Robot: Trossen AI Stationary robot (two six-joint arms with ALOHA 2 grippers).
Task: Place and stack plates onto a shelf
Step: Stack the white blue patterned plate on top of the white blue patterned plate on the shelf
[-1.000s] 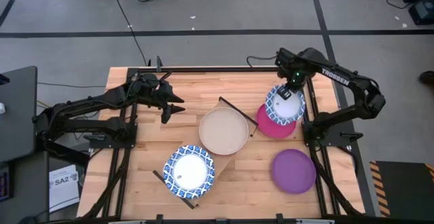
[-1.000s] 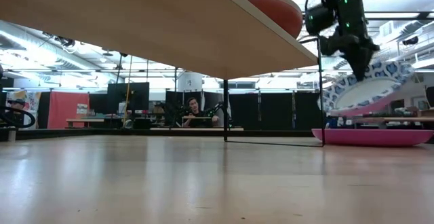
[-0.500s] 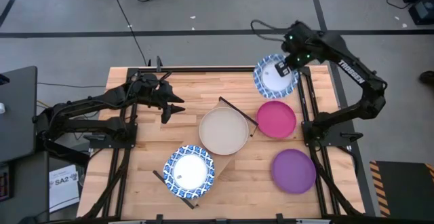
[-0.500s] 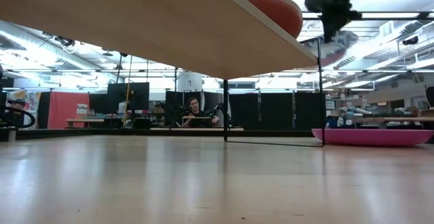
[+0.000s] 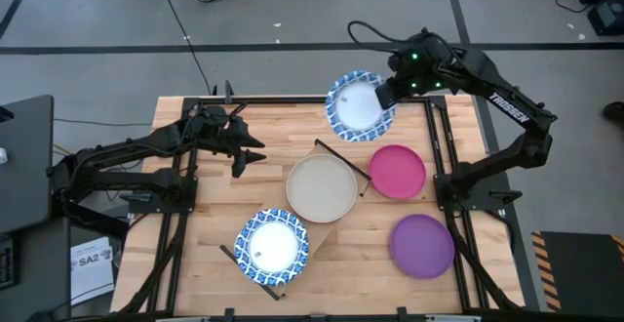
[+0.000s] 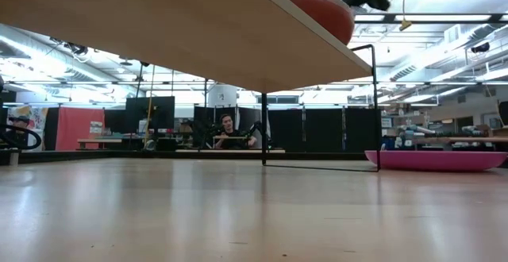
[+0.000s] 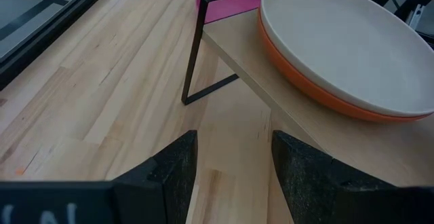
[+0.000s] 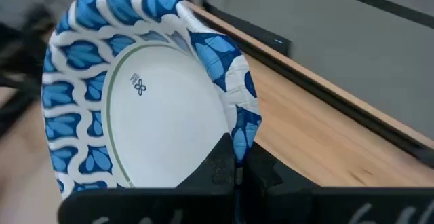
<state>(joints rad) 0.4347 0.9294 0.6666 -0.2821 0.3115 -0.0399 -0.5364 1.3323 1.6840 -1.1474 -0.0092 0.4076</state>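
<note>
Above the tabletop's (image 5: 195,263) far edge, the right tool (image 5: 387,94) is clamped on the rim of a blue-patterned plate (image 5: 359,105), carrying it in the air: the transport step. Next it likely needs lowering onto the shelf (image 5: 327,232), perhaps on the other blue-patterned plate (image 5: 321,187) there. Off to the left, the left tool (image 5: 249,150) waits with jaws part open, empty.

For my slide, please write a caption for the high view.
Right hand holds a blue-rimmed plate above the table's far edge.
</note>
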